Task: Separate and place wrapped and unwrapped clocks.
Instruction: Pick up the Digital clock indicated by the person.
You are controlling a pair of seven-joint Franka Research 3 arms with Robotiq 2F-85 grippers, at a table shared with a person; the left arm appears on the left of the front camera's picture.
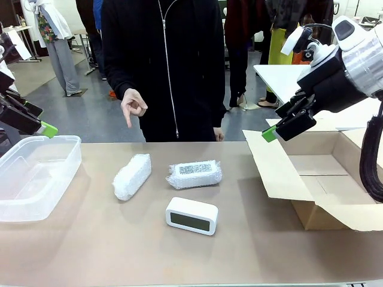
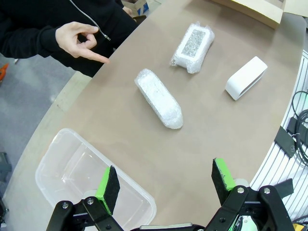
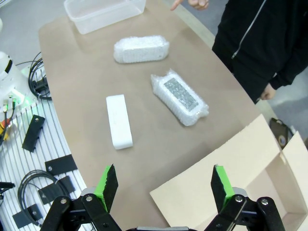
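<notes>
Unwrapped clock point(image 1: 191, 215) and wrapped clocks point(image 1: 194, 174) lie spaced between tub point(image 1: 36, 203) and box point(image 1: 275, 167) for sorting; left gripper point(image 2: 165, 168) and right gripper point(image 3: 164, 169) hang wide open, empty.

Table point(image 1: 90, 251) holds two wrapped clocks point(image 1: 131, 176) point(image 1: 194, 174), bare clock point(image 1: 191, 215), tub point(image 1: 70, 173), box point(image 1: 276, 168).

— Can you tell what's inside that left bundle point(image 1: 131, 176)?
— No, the bubble wrap hides all of it. The other bundle point(image 1: 194, 174) shows a grey speckled patch through the wrap, too blurry to read.
— And the clock point(image 1: 191, 215)?
— The dark face is too small to read from here.
— The tub point(image 1: 36, 179)?
— From the front its left end runs off the edge. The left gripper point(image 2: 163, 175) is mostly cut off there too, with one green pad point(image 1: 49, 129) poking in.
— The box point(image 1: 278, 170)?
— Its right side is lost behind the black cable point(image 1: 368, 167) and the edge.
</notes>
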